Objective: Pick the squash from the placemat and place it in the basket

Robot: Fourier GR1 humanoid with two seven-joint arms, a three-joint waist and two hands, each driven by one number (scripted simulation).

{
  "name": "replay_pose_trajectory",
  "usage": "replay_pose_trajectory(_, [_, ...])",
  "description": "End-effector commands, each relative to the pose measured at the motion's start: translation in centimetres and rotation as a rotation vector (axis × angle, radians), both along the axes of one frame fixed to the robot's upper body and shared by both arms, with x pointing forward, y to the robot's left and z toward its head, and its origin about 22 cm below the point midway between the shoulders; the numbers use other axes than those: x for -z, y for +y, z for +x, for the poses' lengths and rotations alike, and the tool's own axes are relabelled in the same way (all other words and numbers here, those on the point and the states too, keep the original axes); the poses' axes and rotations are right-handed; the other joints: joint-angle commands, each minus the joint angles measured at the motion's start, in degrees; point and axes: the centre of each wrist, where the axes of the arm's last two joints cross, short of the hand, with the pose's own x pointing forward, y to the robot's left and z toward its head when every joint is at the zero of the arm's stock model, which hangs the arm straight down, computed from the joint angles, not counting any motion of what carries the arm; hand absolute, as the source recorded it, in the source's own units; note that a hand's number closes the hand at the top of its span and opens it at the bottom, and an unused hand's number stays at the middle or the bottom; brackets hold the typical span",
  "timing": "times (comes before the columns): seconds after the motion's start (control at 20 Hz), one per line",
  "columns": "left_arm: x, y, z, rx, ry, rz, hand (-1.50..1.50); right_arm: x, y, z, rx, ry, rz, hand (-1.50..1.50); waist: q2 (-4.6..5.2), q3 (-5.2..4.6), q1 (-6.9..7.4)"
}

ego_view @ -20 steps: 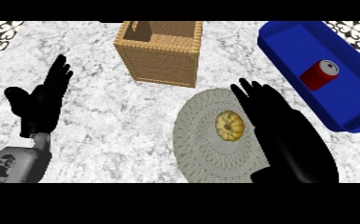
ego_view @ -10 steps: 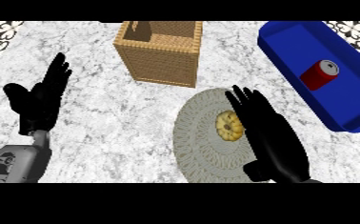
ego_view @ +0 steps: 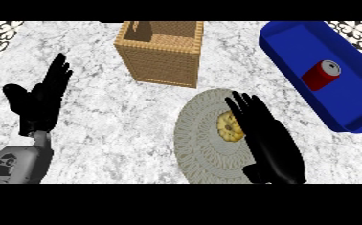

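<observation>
With our right robot hand (ego_view: 272,140) spread open over the placemat (ego_view: 201,145), just beside the squash (ego_view: 230,126) lying at its middle, we risk nudging the squash aside, or dragging the placemat, before our fingers curl round it.

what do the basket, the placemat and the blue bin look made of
Basket: woven wicker or cane by its look, tan, matte, with a fine criss-cross weave on the walls. Placemat: seemingly woven fibre or crochet, pale grey, with ringed lacy texture. Blue bin: probably plastic, smooth, evenly coloured walls.
</observation>
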Motion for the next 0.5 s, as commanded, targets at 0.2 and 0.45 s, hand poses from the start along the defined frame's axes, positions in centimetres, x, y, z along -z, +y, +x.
replay_pose_trajectory(0.2, [0.6,-0.1,0.2,-0.004,-0.003,0.001,0.00,0.1,-0.6,1.0,-0.002,0.000,0.000,-1.50,0.02,-0.01,-0.05])
replay_pose_trajectory(0.45, [-1.0,-0.3,1.0,-0.003,-0.009,0.005,0.00,3.0,1.5,2.9,0.015,0.002,-0.013,-1.50,0.05,0.00,0.05])
